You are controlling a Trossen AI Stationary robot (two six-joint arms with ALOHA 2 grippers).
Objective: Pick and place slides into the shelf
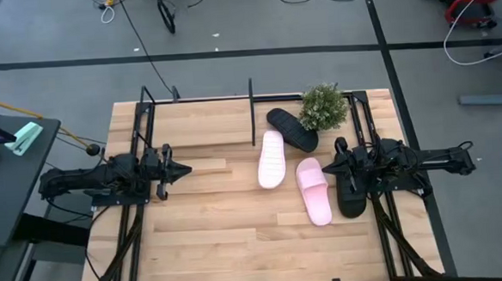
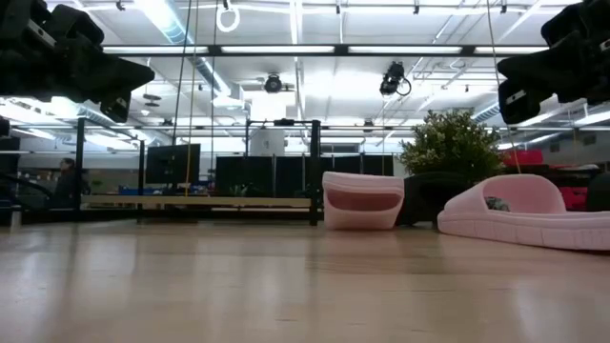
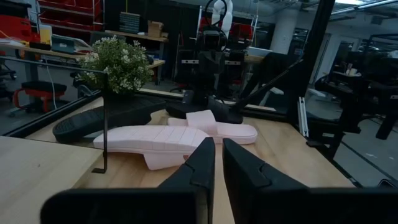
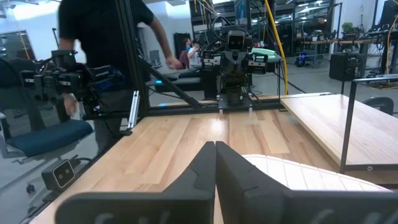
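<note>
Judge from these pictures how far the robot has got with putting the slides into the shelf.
Nothing looks done. The shelf holds no slide that can be seen. All four lie on the table: two pink slides, one black slide by the plant, and another black slide under the right gripper. Both it and the left gripper are shut and empty, so every slide remains.

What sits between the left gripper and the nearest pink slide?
Nothing: in the high view only bare wooden tabletop separates the left gripper from the pink slide. The left wrist view agrees.
</note>
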